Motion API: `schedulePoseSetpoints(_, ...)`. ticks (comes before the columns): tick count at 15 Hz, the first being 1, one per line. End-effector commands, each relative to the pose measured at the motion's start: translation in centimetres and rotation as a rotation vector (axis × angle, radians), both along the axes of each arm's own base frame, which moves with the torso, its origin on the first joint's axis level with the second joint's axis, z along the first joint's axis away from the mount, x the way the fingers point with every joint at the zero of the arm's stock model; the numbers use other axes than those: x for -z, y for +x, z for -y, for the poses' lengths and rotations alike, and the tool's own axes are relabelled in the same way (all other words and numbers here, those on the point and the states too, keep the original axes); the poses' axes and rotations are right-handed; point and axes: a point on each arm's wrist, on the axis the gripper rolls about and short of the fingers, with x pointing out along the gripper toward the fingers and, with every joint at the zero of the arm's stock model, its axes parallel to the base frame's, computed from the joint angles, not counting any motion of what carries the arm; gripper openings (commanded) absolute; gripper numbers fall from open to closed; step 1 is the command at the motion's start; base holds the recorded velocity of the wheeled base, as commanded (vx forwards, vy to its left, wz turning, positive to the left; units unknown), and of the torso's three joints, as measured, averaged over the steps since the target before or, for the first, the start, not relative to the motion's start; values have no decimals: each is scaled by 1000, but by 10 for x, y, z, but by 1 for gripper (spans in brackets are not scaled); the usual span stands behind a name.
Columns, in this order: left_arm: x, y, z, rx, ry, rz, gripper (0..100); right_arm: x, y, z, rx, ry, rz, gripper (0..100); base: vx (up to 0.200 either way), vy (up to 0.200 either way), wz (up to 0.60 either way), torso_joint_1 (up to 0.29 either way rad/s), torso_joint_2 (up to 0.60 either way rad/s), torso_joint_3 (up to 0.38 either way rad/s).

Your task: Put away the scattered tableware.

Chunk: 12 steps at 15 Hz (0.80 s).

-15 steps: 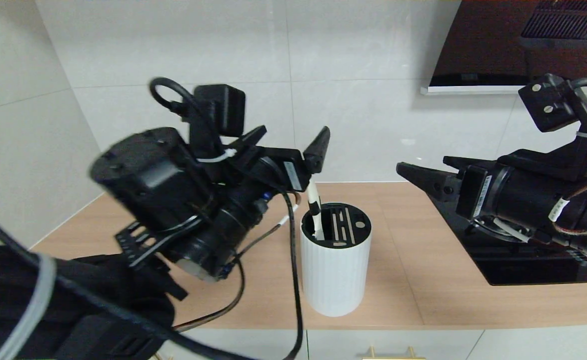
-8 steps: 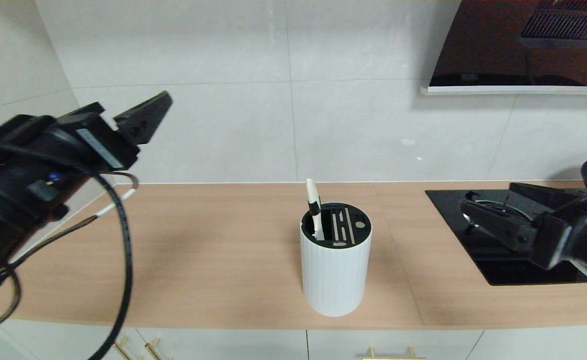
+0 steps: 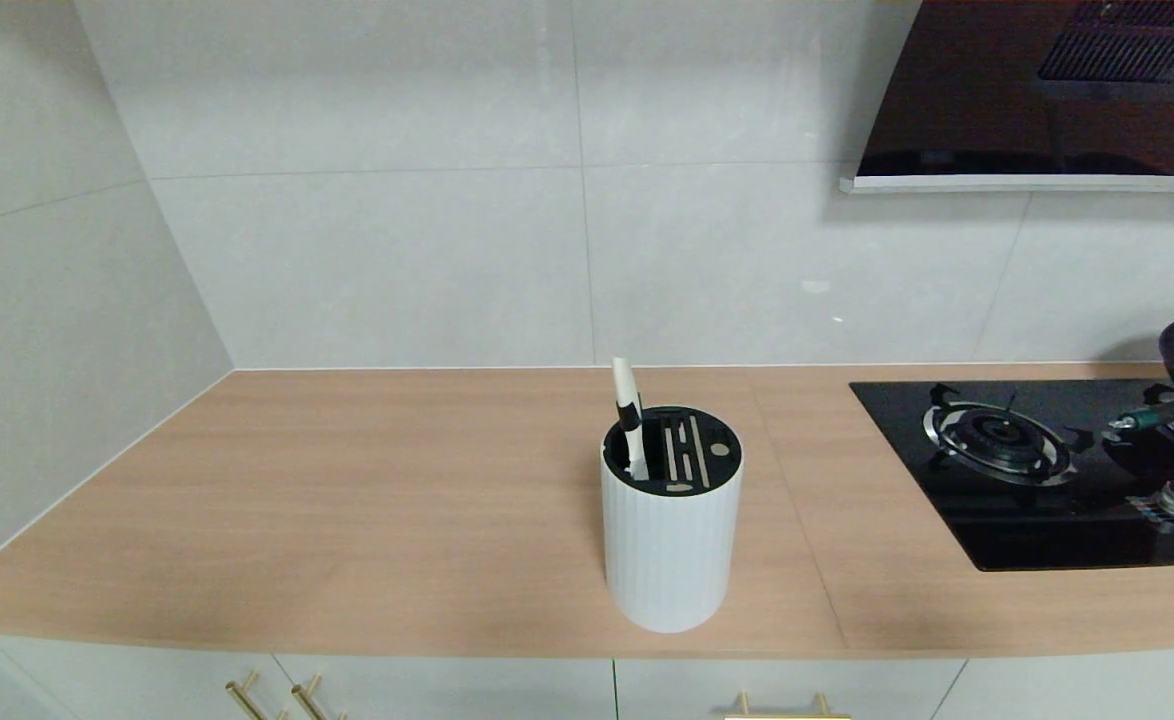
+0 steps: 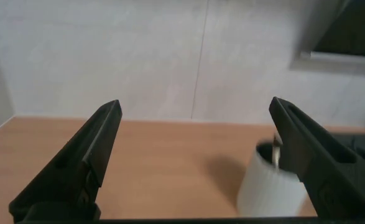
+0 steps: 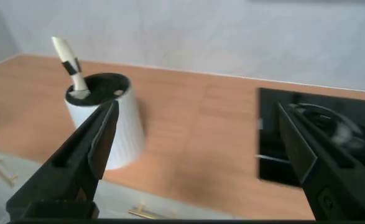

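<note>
The white ribbed holder (image 3: 672,540) stands upright near the front edge of the countertop (image 3: 347,500). The white-handled utensil (image 3: 626,398) sits in a slot at the holder's left side, its handle leaning slightly and poking above the rim. The left jaws and the right jaws are both spread wide, carry nothing, and face the holder from well apart. I'd judge this piece stowed. The thing to get right now is keeping both arms away from that protruding handle, since the tall holder looks easy to tip. The hob (image 3: 1007,480) lies to the right.
</note>
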Motion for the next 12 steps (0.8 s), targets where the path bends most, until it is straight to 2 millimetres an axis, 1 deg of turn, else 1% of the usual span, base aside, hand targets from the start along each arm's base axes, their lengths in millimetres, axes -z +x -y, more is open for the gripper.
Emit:
schedulePoseSetpoints(1, 40, -72, -19, -28, -20, 117, 100, 19, -62, 12, 143, -24, 165, 100, 0, 0, 0, 0, 0, 0)
schedulePoseSetpoints(2, 46, -76, -18, -53, -13, 111, 100, 28, -73, 12, 148, -39, 174, 100, 0, 0, 0, 0, 0, 0)
schedulePoseSetpoints(4, 46, -76, -17, -117, -26, 112, 100, 33, -70, 12, 164, -42, 152, 100, 0, 0, 0, 0, 0, 0)
schedulePoseSetpoints(5, 48, -75, -14, -146, -2, 102, 100, 34, -69, 12, 181, -42, 147, 100, 0, 0, 0, 0, 0, 0)
schedulePoseSetpoints(6, 54, -72, -11, -196, 33, 78, 100, 38, -67, 12, 210, -49, 136, 100, 0, 0, 0, 0, 0, 0)
schedulePoseSetpoints(7, 59, -69, -9, -239, 51, 67, 100, 43, -73, 9, 266, -52, 161, 100, 0, 0, 0, 0, 0, 0)
schedulePoseSetpoints(8, 65, -72, -6, -290, 52, 87, 100, 51, -76, 7, 255, -60, 167, 100, 0, 0, 0, 0, 0, 0)
schedulePoseSetpoints(9, 69, -74, -5, -293, 56, 99, 100, 55, -73, 7, 254, -62, 148, 100, 0, 0, 0, 0, 0, 0)
schedulePoseSetpoints(10, 79, -76, -4, -281, 69, 101, 100, 60, -70, 7, 288, -57, 133, 100, 0, 0, 0, 0, 0, 0)
schedulePoseSetpoints(11, 103, -61, -4, -305, 81, 12, 100, 78, -64, 9, 338, -56, 93, 100, 0, 0, 0, 0, 0, 0)
schedulePoseSetpoints(12, 118, -53, -4, -309, 85, -34, 100, 90, -59, 9, 334, -60, 68, 100, 0, 0, 0, 0, 0, 0)
